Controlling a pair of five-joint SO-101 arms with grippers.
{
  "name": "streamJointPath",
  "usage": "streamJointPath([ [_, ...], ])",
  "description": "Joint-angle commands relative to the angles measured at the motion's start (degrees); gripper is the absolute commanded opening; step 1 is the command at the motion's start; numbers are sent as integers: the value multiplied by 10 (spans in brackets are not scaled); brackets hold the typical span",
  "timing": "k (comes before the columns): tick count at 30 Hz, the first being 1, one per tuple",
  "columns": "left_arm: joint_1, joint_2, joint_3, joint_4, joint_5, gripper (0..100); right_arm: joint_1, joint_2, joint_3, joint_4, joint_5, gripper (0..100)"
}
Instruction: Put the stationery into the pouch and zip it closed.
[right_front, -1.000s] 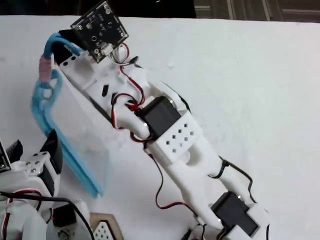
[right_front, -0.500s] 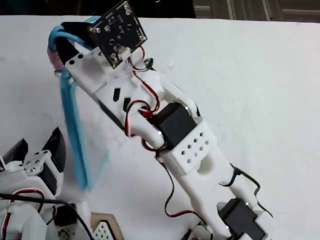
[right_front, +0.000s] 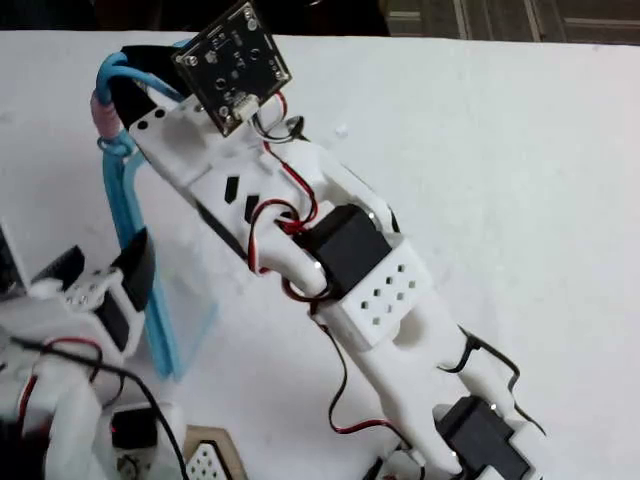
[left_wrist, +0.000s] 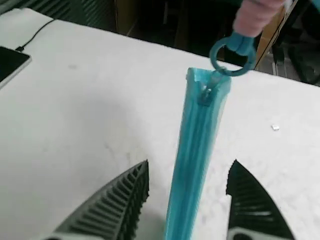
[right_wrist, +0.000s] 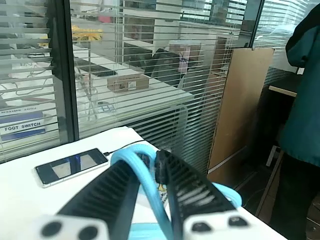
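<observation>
The pouch (right_front: 190, 290) is clear plastic with a blue zipper edge (right_front: 120, 195) and stands on edge at the left of the white table. At its far end are a blue ring (left_wrist: 230, 50), a pink piece (right_front: 103, 115) and a blue loop strap (right_wrist: 137, 162). My right gripper (right_front: 125, 85) is shut on that strap (right_front: 112, 70) and holds the pouch's end up; its fingers (right_wrist: 190, 192) pinch the strap. My left gripper (right_front: 98, 262) is open at the near left, one finger on each side of the zipper edge (left_wrist: 195, 165). The zipper pull (left_wrist: 205, 92) sits at the ring end.
The right arm's white body (right_front: 350, 270) lies diagonally across the table's middle. A phone (right_wrist: 72, 165) with a cable lies on the table beyond the pouch. A small white scrap (right_front: 342, 130) lies on the cloth. A wooden board corner (right_front: 205, 455) shows at the front edge.
The right gripper lifted the strap end and the zipper edge straightened upright. The left arm then moved forward, bringing its open fingers to either side of the zipper edge.
</observation>
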Motion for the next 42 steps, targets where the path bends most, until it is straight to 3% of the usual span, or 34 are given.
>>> streamJointPath([
  [1, 5, 30, 16, -49, 15, 261, -4, -46, -11, -7, 6, 17],
  [7, 13, 80, -6, -94, 33, 246, -2, -46, -11, -7, 6, 17],
  [13, 101, 136, -11, -105, 30, 169, -1, -46, -11, -7, 6, 17],
  [19, 126, 145, -13, -113, -37, 22, 2, -46, -11, -7, 6, 17],
  [23, 124, 144, -14, -106, -57, 21, 6, -46, -9, -7, 6, 17],
  [27, 126, 128, -42, -84, -55, 22, 8, -46, -9, -7, 6, 17],
  [33, 128, 81, -101, -9, -55, 22, 75, -14, -11, -22, 2, 17],
  [42, 129, 40, -210, 115, -58, 20, 194, 131, -16, -178, 3, 17],
])
